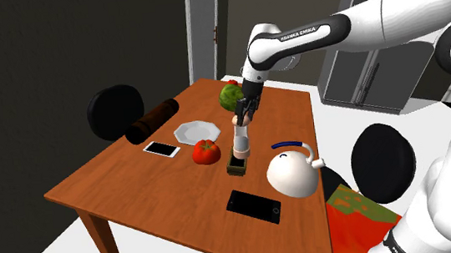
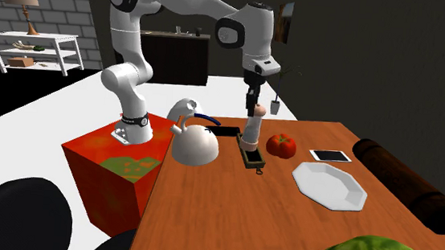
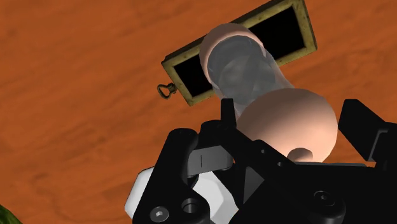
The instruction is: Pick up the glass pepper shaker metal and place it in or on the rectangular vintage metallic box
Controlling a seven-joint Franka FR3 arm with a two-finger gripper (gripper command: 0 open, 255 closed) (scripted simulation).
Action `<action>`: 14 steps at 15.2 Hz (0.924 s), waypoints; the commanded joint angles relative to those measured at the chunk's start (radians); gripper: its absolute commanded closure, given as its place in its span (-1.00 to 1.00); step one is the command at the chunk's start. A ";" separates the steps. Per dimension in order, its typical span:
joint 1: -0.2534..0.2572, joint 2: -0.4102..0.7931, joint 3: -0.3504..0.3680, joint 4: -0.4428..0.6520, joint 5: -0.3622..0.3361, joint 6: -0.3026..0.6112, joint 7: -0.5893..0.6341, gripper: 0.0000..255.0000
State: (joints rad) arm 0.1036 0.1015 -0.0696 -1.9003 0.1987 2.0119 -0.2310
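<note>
Grasping the pepper shaker (image 3: 245,67) by its rounded pinkish cap, the pincer (image 3: 289,114) hangs over the middle of the tabletop (image 1: 137,184), its fingers (image 3: 359,127) set close on either side of the cap. The shaker has a greyish see-through body and pinkish ends. It stands nearly upright with its lower end above the open box (image 1: 237,168), a small rectangular one with a dull gold rim and a dark inside. Whether it rests on the box's rim I cannot tell. A small metal loop (image 3: 165,90) sticks out from one short end of the box.

At the shoulder view's left of the box lies a tomato (image 1: 206,152), with a white plate (image 1: 196,132) and a white phone (image 1: 161,149) just beyond. A white kettle (image 1: 293,174) sits at the box's other side, and a black phone (image 1: 254,206) lies near the tabletop's edge.
</note>
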 commanded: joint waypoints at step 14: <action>-0.010 -0.024 -0.009 0.089 -0.011 -0.120 0.006 -1.00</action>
State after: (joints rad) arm 0.0944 0.0788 -0.0780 -1.8172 0.1884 1.9002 -0.2251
